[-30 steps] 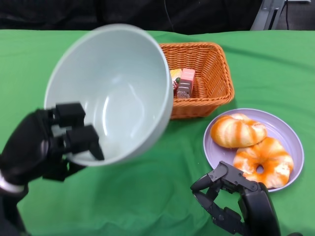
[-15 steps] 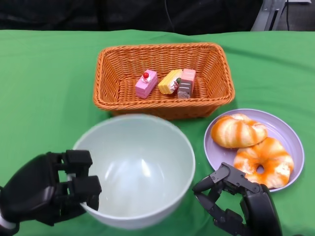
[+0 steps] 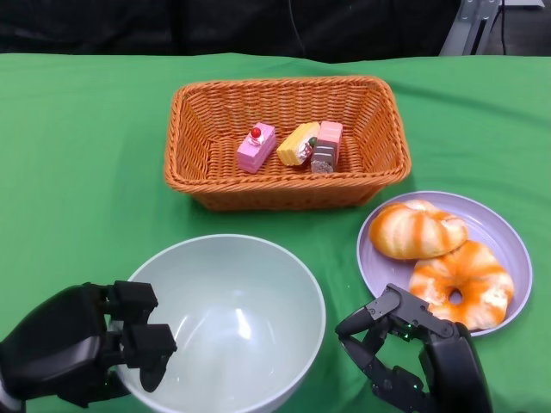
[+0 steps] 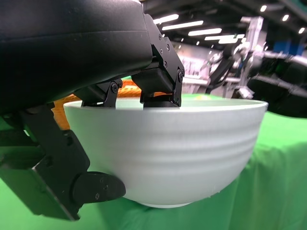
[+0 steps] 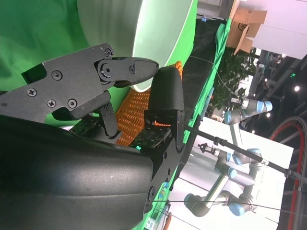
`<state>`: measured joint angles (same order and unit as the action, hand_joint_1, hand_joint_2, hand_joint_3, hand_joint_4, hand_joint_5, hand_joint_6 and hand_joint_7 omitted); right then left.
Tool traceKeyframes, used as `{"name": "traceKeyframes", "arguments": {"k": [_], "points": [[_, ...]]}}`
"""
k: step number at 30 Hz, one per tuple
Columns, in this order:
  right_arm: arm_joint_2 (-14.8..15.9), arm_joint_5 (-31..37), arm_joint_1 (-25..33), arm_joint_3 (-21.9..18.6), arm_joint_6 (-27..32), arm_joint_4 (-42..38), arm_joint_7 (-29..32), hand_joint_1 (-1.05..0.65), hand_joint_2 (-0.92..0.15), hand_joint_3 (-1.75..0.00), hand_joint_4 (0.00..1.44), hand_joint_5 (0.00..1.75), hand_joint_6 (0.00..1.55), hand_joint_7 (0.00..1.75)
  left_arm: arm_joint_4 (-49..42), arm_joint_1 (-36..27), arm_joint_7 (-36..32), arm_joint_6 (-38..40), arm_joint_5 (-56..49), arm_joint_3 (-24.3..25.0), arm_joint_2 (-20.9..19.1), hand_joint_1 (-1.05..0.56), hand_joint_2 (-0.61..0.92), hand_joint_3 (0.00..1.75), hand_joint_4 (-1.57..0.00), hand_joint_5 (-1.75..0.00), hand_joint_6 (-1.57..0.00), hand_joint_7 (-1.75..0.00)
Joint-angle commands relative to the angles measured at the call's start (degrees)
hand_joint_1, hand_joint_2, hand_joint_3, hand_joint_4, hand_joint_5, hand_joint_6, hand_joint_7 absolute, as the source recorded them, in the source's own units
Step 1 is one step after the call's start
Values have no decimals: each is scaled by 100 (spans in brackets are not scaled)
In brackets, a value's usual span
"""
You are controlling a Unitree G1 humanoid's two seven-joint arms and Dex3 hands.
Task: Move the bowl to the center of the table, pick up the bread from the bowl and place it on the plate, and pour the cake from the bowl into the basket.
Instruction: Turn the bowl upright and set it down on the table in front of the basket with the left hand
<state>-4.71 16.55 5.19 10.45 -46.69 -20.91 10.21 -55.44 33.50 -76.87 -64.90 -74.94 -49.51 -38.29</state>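
The left hand (image 3: 73, 357) grips the near-left rim of the emptied bowl (image 3: 232, 323), upright near the table's front edge, while the right hand (image 3: 413, 353), empty with fingers closed, waits just right of it.

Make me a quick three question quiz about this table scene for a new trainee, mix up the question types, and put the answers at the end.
1. True or false: the bowl has cake in it.
2. Which hand holds the bowl? A) left hand B) right hand C) neither
3. Fill in: the two breads lie on the ____.

Key
1. False: the bowl is empty; three cakes lie in the basket.
2. A: it grips the bowl's rim; the right hand holds nothing.
3. plate
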Motion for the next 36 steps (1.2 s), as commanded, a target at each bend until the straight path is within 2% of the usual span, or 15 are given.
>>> {"name": "traceKeyframes", "arguments": {"k": [1, 13, 19, 22, 24, 26, 29, 30, 31, 33, 35, 36], "points": [[14, -36, 58, 10, 52, 119, 7, -22, -74, -45, 80, 155, 72, 121, -108, 134, 290, 47, 193, 27, 36, 5, 74, 13, -77, -175, -67, -169], [-17, -30, 126, 59, 85, 214, 32, -22, -71, -50, 80, 155, 73, 118, -263, 166, 1061, 225, 697, 117, 389, 7, 82, 10, -71, -175, -66, -165], [7, -9, 141, 59, 102, 243, 49, -23, -70, -51, 80, 154, 73, 119, -177, 96, 1498, 537, 894, 237, 460, 0, 81, 9, -67, -175, -62, -166], [17, 7, 146, 59, 126, 263, 51, -23, -71, -51, 80, 154, 72, 119, -81, 65, 1768, 727, 993, 316, 483, -2, 81, 6, -65, -175, -65, -157], [13, 9, 148, 60, 143, 271, 59, -24, -70, -51, 80, 153, 72, 119, -2, 34, 1922, 848, 1047, 360, 505, -3, 81, 3, -67, -170, -71, -145], [17, 0, 153, 68, 168, 285, 47, -23, -70, -51, 80, 153, 73, 119, 76, 14, 2117, 922, 1107, 376, 502, -5, 82, 2, -70, -159, -78, -127], [20, 14, 157, 76, 202, 305, 51, -23, -70, -52, 79, 151, 72, 119, 220, -12, 2517, 948, 1202, 384, 464, -14, 81, 0, -91, -100, -106, -49], [16, 25, 157, 76, 204, 307, 64, -23, -70, -52, 80, 151, 72, 119, 269, -26, 2618, 942, 1224, 394, 441, -18, 82, 0, -97, -74, -112, -25], [6, 31, 152, 74, 189, 295, 84, -23, -70, -52, 80, 151, 73, 119, 314, -40, 2725, 934, 1250, 406, 414, -20, 82, 0, -100, -58, -113, -14], [7, 33, 135, 75, 146, 269, 97, -23, -69, -53, 80, 150, 73, 118, 460, -83, 3053, 956, 1312, 436, 312, -31, 84, 0, -99, -25, -101, -3], [13, 38, 116, 76, 110, 236, 116, -23, -69, -53, 80, 151, 73, 118, 638, -149, 3486, 961, 1436, 508, 199, -45, 87, 1, -91, -9, -88, -1], [16, 34, 109, 78, 104, 225, 118, -24, -69, -53, 80, 151, 73, 118, 711, -184, 3684, 936, 1511, 555, 152, -55, 88, 1, -81, -4, -79, 0]]}}
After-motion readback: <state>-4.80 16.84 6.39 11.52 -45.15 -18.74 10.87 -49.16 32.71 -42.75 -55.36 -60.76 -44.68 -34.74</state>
